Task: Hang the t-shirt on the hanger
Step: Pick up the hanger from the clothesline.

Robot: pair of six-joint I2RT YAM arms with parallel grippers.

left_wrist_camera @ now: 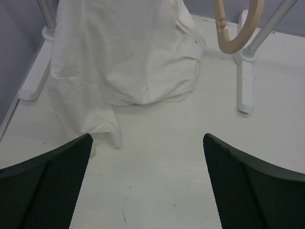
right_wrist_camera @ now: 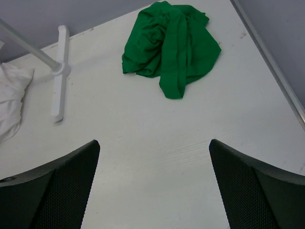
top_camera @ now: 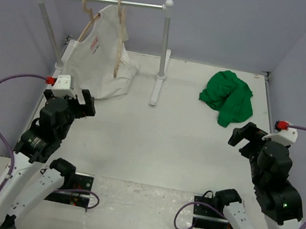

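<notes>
Both grippers are spread wide and hold nothing. The left gripper faces the white t-shirt. The right gripper faces the t-shirt, a bright green crumpled heap at the far right of the table. The hanger, bare tan wood, hangs on the rail against the white t-shirt. Only the left wrist view shows its curved end up close, and the right wrist and top external views show the green folds.

A white shirt with a small red mark is hung on a wooden hanger from a white rack. Its hem is pooled on the white table, beside the rack's left foot.
</notes>
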